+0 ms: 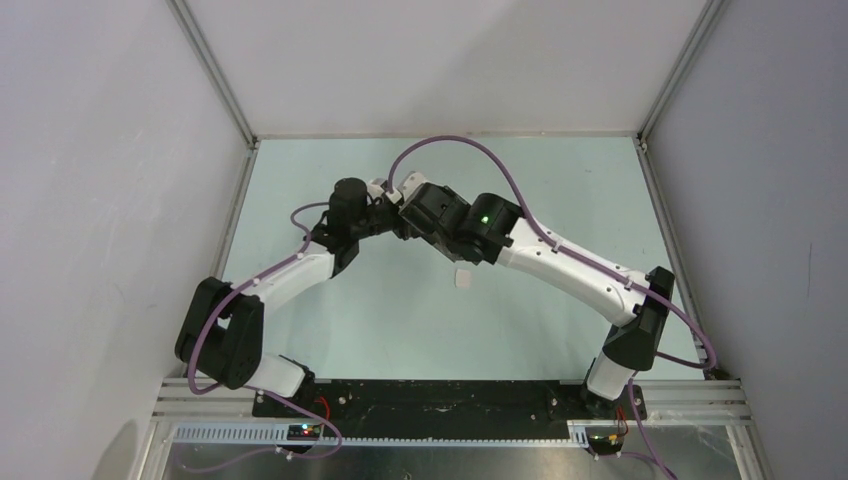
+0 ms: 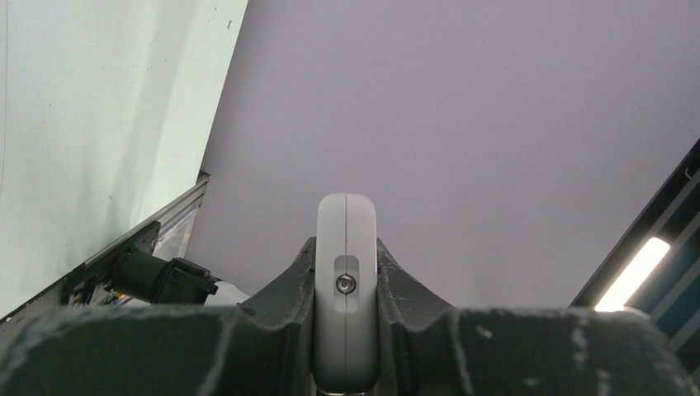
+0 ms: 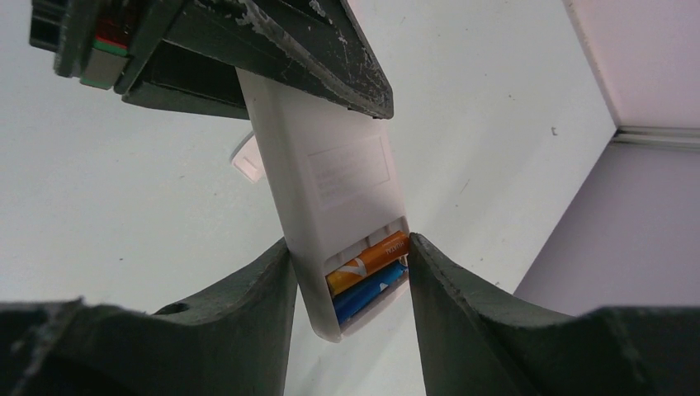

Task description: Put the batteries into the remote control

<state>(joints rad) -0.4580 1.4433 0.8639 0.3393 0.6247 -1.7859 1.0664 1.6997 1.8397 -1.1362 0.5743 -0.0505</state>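
Arms first: from above, the left arm [image 1: 300, 270] and right arm [image 1: 560, 255] meet wrist to wrist over the table [image 1: 560, 180], nearer its far edge. A small white piece [image 1: 463, 278], likely the battery cover, lies alone on the table below them.

At the left wrist, we see the left fingers [image 2: 285, 297] clamped tight on the remote control [image 2: 347, 247], seen end-on, to steady it in the air.

At the right wrist, the right fingers [image 3: 248, 289], half spread, press both long edges of its open end. The orange battery [image 3: 369, 262] and blue battery [image 3: 369, 290] lie side by side in the bay, so we judge only the cover is not yet on.
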